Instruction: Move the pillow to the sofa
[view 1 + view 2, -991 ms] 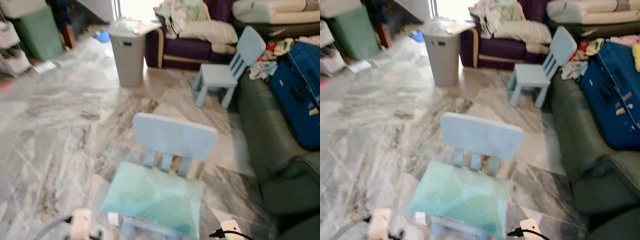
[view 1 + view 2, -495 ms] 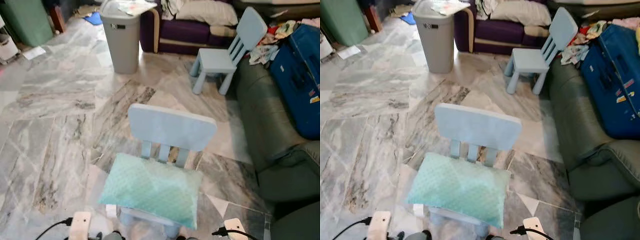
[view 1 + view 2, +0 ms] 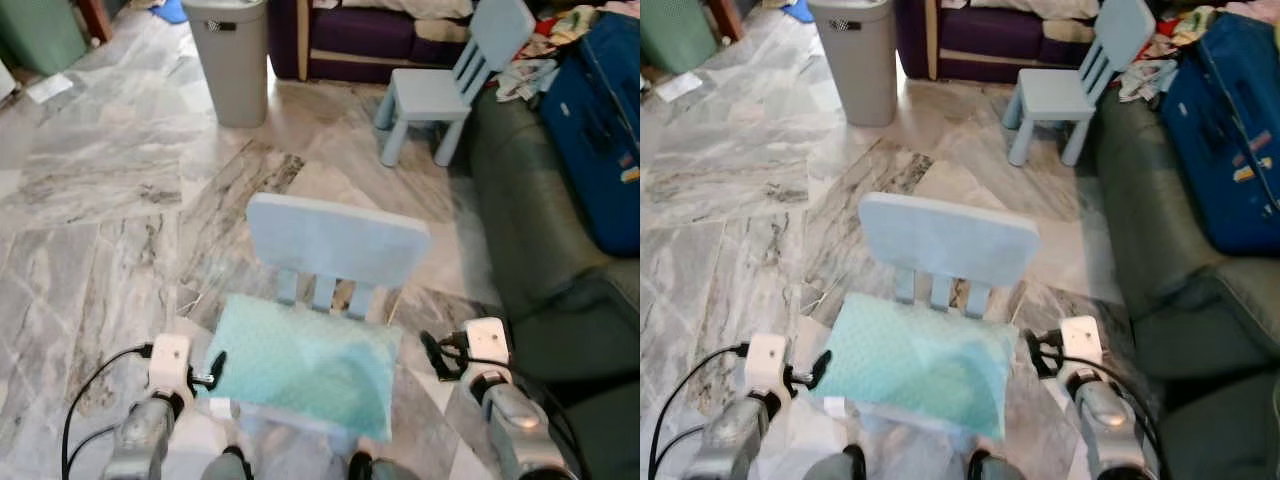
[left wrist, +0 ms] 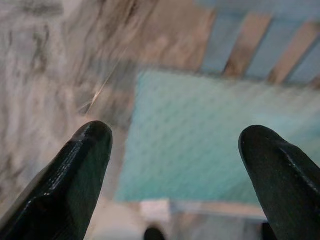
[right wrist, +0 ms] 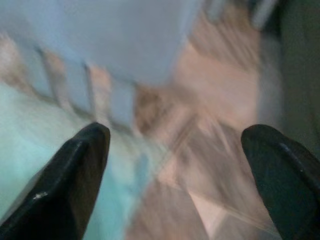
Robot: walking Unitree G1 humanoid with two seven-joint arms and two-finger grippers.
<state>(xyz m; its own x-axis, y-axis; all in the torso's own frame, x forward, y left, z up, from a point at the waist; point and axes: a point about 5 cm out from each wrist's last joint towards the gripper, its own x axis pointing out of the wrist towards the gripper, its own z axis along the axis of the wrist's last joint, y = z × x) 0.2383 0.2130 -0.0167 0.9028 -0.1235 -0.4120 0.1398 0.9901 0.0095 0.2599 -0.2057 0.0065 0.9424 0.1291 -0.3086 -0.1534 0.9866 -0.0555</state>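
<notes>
Pillow (image 3: 302, 366) was seen on chair (image 3: 337, 243); left gripper (image 3: 214, 368) at 9, right gripper (image 3: 432, 352) at 3, both spread wide. Sofa (image 3: 530, 250) at 2; bin (image 3: 228, 55) at 11.

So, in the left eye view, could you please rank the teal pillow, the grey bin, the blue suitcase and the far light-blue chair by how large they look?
1. Blue suitcase, cropped by the frame.
2. Teal quilted pillow, though being nearest the camera inflates it.
3 and 4. The grey plastic bin, top cropped, and the far light-blue child's chair look alike, so I won't rank them.

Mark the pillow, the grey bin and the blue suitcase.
pillow (image 3: 300, 365), left eye view, middle of its top face
grey bin (image 3: 233, 70), left eye view, front wall
blue suitcase (image 3: 600, 150), left eye view, front face
</notes>
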